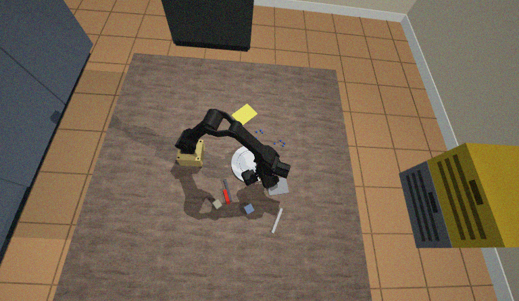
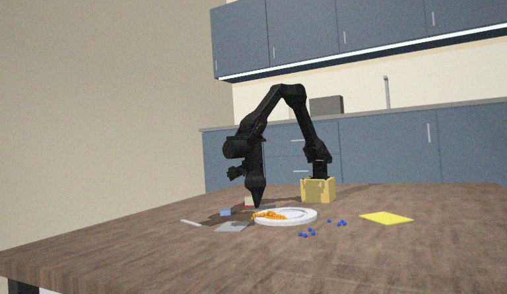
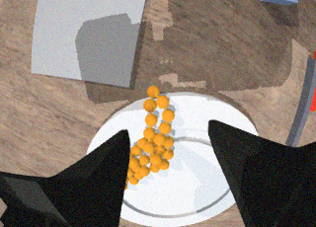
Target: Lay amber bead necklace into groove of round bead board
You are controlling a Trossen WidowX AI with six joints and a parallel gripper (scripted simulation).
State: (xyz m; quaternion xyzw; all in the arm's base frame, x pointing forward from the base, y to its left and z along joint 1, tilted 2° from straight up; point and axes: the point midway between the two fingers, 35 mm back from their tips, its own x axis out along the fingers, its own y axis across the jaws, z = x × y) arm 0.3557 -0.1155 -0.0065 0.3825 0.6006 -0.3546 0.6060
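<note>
The amber bead necklace (image 2: pixel 269 215) (image 3: pixel 155 159) lies bunched on the left part of the round white bead board (image 1: pixel 235 164) (image 2: pixel 311 218) (image 3: pixel 217 106) in the wrist view. A narrow double strand runs over the groove and across the rim, with its end bead at the board's outer edge. My gripper (image 2: pixel 257 205) (image 3: pixel 169 131) is open, pointing down low over the board's edge, with nothing clamped. In the wrist view the strand shows between the fingers, and the left finger hides part of the bunch. In the top view the arm hides most of the necklace.
A grey flat plate (image 1: pixel 281 187) (image 2: pixel 230 226) (image 3: pixel 89 44) lies beside the board. Nearby are a blue block (image 1: pixel 249 208) (image 2: pixel 225 212), a beige block (image 1: pixel 217 203), a red-and-grey bar (image 1: pixel 226 196) and a white stick (image 1: pixel 277 220) (image 2: pixel 191 222). Small blue beads (image 2: pixel 305 235) and a yellow sheet (image 1: pixel 244 113) (image 2: pixel 386 218) lie opposite.
</note>
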